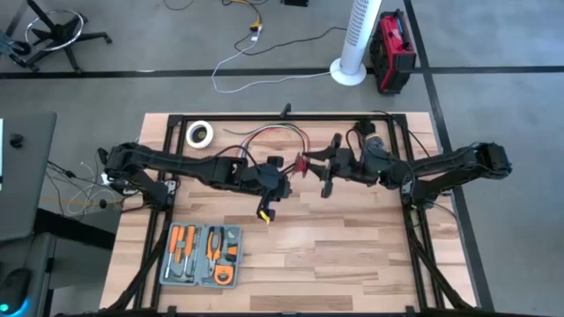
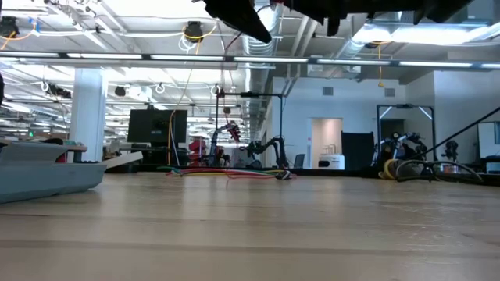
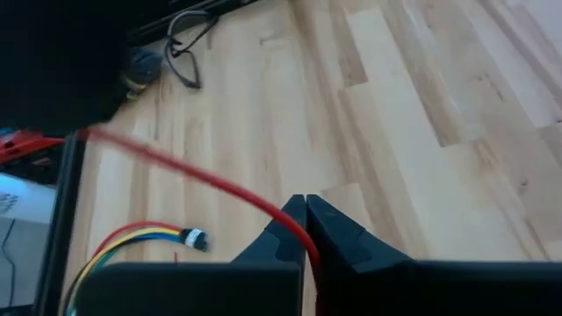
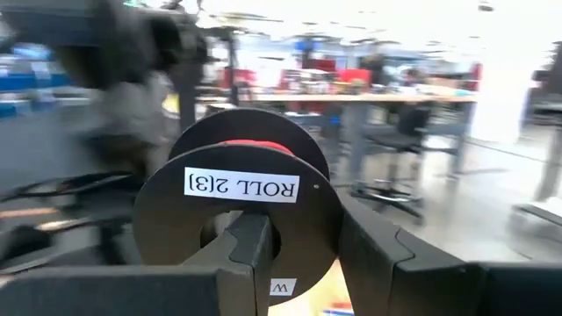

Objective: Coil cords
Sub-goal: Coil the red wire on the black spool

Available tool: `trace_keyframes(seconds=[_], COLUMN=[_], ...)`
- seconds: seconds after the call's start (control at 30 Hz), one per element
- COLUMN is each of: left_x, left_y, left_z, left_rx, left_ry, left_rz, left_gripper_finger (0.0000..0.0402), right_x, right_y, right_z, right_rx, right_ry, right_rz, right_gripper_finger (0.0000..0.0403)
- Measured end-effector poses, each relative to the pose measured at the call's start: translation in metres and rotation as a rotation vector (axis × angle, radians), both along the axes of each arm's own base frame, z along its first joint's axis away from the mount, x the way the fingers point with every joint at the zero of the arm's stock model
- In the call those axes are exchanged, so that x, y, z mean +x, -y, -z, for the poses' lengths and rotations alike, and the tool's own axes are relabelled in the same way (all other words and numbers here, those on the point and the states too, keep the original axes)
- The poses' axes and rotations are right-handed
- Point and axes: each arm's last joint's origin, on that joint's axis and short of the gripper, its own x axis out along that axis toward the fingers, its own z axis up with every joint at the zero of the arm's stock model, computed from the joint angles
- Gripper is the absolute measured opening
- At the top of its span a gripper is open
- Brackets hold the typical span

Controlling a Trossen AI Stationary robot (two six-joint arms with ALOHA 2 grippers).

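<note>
The cord is a thin red wire (image 3: pixel 180 168). Part of it is wound on a black spool (image 4: pixel 241 189) labelled "ROLL 2[3]", and part runs from the spool to my left gripper. My right gripper (image 1: pixel 317 165) is shut on the spool above the table's middle. Just left of it, my left gripper (image 1: pixel 278 179) is shut on the wire. In the low view both grippers are high above the wood, mostly cut off at the top edge. My left gripper pinches a single strand of the red wire (image 3: pixel 283 213) between its two fingertips. The strand runs away from the fingers in a gentle curve, clear of the table. My right gripper holds the spool lifted clear, its labelled flange (image 4: pixel 230 230) facing the wrist camera. One finger (image 4: pixel 250 254) lies over that flange by the hub hole. The other finger (image 4: pixel 378 250) stands at the flange's rim.
A multi-coloured cable with a black and white plug (image 1: pixel 264 214) lies near the left gripper. A roll of white tape (image 1: pixel 200 134) sits at the far left. A grey case of orange-handled tools (image 1: pixel 201 255) lies at the near left. A black frame (image 1: pixel 291 116) edges the table.
</note>
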Motion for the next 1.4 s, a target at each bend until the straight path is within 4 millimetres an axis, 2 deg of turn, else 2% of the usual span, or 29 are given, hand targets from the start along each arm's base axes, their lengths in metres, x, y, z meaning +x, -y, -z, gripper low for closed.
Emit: trace_keyframes(seconds=[0.27,0.53,0.77,1.0,1.2,1.4], left_x=[0.0,0.001,0.002,0.003,0.005,0.006], left_y=[0.015,0.017,0.016,0.008,-0.008,-0.021], left_z=[-0.002,-0.016,-0.033,-0.047,-0.049,-0.047], left_rx=[0.023,0.09,0.162,0.21,0.235,0.178], left_ry=[0.02,0.059,0.1,0.132,0.126,0.132], left_rz=[0.029,0.039,0.057,0.055,0.016,-0.029], left_gripper_finger=[0.0,0.0,0.0,0.0,0.0,0.0], right_x=[-0.001,-0.003,-0.002,-0.001,-0.001,0.0], right_y=[0.006,0.009,0.003,-0.004,-0.012,-0.02], right_z=[0.01,0.028,0.035,0.036,0.031,0.02], right_rx=[0.016,0.045,0.011,-0.012,-0.036,-0.101], right_ry=[-0.101,-0.279,-0.366,-0.382,-0.32,-0.201], right_rz=[0.203,0.223,-0.003,-0.251,-0.456,-0.51], right_gripper_finger=[0.0108,0.0108,0.0108,0.0108,0.0108,0.0108])
